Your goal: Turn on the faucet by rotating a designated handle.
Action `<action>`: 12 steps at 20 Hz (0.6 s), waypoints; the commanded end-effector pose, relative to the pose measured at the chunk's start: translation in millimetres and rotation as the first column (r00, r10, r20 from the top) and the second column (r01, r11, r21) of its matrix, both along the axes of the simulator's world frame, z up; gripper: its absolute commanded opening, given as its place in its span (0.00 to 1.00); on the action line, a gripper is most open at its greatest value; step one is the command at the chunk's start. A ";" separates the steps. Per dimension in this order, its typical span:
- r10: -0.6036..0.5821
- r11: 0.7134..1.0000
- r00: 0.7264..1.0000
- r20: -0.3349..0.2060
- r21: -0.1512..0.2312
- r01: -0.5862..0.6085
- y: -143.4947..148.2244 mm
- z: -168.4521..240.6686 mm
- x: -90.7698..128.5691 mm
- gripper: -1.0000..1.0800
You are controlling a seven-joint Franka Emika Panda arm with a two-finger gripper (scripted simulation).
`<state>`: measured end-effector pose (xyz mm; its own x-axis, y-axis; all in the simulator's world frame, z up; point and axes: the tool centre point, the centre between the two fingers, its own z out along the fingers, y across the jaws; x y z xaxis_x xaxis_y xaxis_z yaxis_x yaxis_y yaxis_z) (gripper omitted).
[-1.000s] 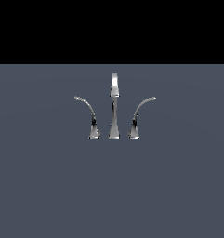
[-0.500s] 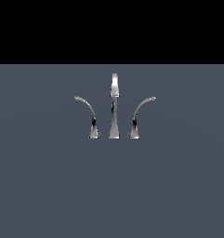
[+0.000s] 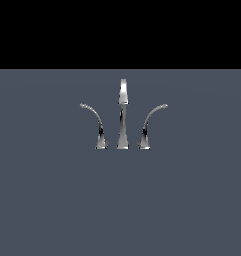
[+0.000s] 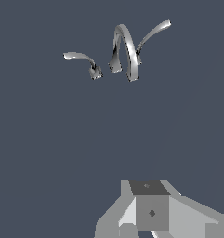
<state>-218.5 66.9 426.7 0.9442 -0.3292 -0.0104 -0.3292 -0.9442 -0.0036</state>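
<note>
Faucet (image 3: 122, 114) handle (image 3: 93, 120) at the exterior view's left stands untouched; gripper (image 4: 148, 218) well apart, finger state unclear.

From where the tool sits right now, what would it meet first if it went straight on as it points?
Probably the faucet. In the wrist view only bare grey surface separates it from the tool; which piece comes first is unclear, as depth is hard to judge.

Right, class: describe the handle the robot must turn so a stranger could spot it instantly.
On the grey surface stands a chrome faucet with a tall straight spout. The handle is the slim lever on the exterior view's left, arching leftward, unlike its mirror twin arching right.
</note>
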 end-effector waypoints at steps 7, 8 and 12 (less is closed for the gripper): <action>-0.181 0.984 0.984 0.000 0.001 0.181 30.6 -37.1 31.7 0.00; -0.201 0.980 0.980 0.000 0.002 0.201 33.8 -41.4 35.8 0.00; -0.283 0.959 0.959 -0.001 0.002 0.283 45.6 -58.6 53.0 0.00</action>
